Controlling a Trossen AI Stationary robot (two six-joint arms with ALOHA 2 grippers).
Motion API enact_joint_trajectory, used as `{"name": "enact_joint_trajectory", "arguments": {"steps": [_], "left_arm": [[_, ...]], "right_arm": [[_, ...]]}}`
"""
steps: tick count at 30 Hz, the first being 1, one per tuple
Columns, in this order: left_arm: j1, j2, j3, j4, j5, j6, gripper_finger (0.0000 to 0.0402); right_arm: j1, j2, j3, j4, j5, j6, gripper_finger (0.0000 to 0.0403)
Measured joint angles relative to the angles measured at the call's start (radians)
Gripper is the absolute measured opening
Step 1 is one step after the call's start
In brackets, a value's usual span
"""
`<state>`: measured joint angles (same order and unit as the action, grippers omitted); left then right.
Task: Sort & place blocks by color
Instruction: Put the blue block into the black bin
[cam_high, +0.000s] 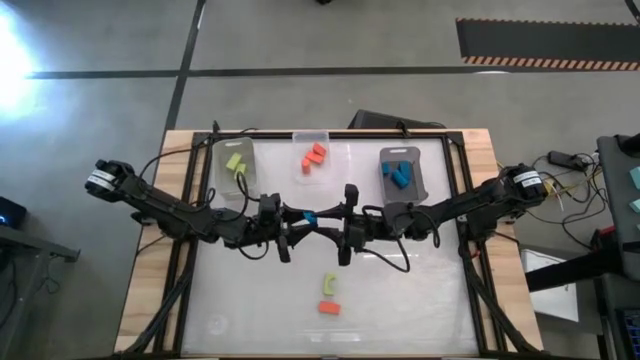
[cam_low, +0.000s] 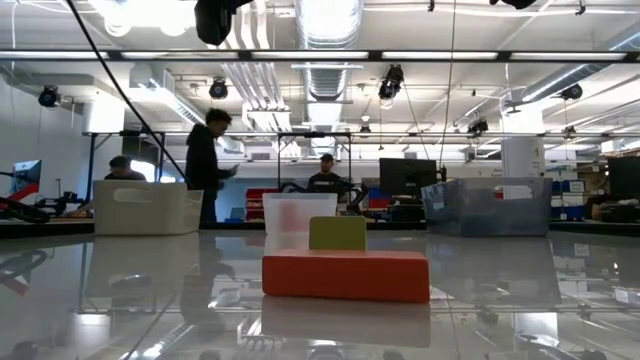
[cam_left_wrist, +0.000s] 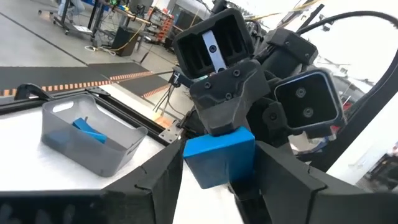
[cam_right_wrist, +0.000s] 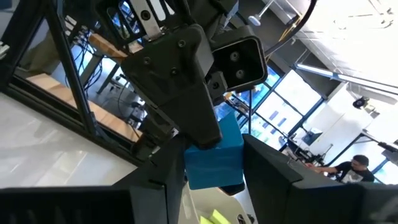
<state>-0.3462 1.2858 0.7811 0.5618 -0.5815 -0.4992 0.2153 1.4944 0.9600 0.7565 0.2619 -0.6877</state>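
My two grippers meet above the table's middle, fingertips toward each other, left gripper (cam_high: 298, 222) and right gripper (cam_high: 326, 222), the right one shut on one blue block (cam_high: 310, 217), the left one opening. The block shows between my own fingers in the left wrist view (cam_left_wrist: 219, 158) and in the right wrist view (cam_right_wrist: 214, 155). A lime green block (cam_high: 327, 285) and an orange-red bar (cam_high: 328, 308) lie flat on the table nearer the near edge. In the low view the orange-red bar (cam_low: 345, 275) lies in front of the lime green block (cam_low: 337, 233). My left gripper is letting go of the blue block, its two fingers beside the block's two opposite side faces (cam_left_wrist: 189, 163), coming level from the table's left. The block is lifted clear of the table. My right gripper pinches the same block between its two fingers, on its side faces (cam_right_wrist: 189, 165), coming level from the table's right. No left finger lies over the block's face toward my camera.
Three bins stand along the far edge: a clear one with lime green blocks (cam_high: 236, 163), a clear one with orange-red blocks (cam_high: 313, 158), and a grey one with blue blocks (cam_high: 400, 172). Dark frame rails run along the table's edges. People stand in the room beyond.
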Motion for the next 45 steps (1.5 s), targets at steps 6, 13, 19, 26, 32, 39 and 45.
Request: {"name": "enact_joint_trajectory", "arguments": {"steps": [6,13,19,26,32,39,45], "left_arm": [[0.000,-0.013,0.000,-0.056,0.004,0.021,0.0224],[0.000,-0.041,0.000,-0.155,0.004,0.167,0.0289],[0.000,-0.121,-0.001,-0.363,-0.043,0.248,0.0297],[0.000,-0.150,-0.003,-0.477,-0.084,0.255,0.0297],[0.000,-0.149,-0.003,-0.476,-0.088,0.279,0.0297],[0.000,-0.150,-0.003,-0.477,-0.089,0.280,0.0297],[0.000,-0.148,-0.003,-0.476,-0.090,0.300,0.0297]], "right_arm": [[0.000,0.000,0.000,-0.035,0.002,0.035,0.0127],[0.000,-0.010,0.000,-0.141,0.060,0.102,0.0127],[-0.005,-0.068,0.001,-0.324,0.208,0.237,0.0127],[-0.138,-0.152,0.120,-0.772,0.263,0.522,0.0127],[-0.390,-0.150,0.273,-1.270,0.144,0.777,0.0127],[-0.744,-0.099,0.310,-1.659,-0.161,0.943,0.0127],[-0.909,-0.069,0.259,-1.779,-0.168,0.968,0.0127]]}}
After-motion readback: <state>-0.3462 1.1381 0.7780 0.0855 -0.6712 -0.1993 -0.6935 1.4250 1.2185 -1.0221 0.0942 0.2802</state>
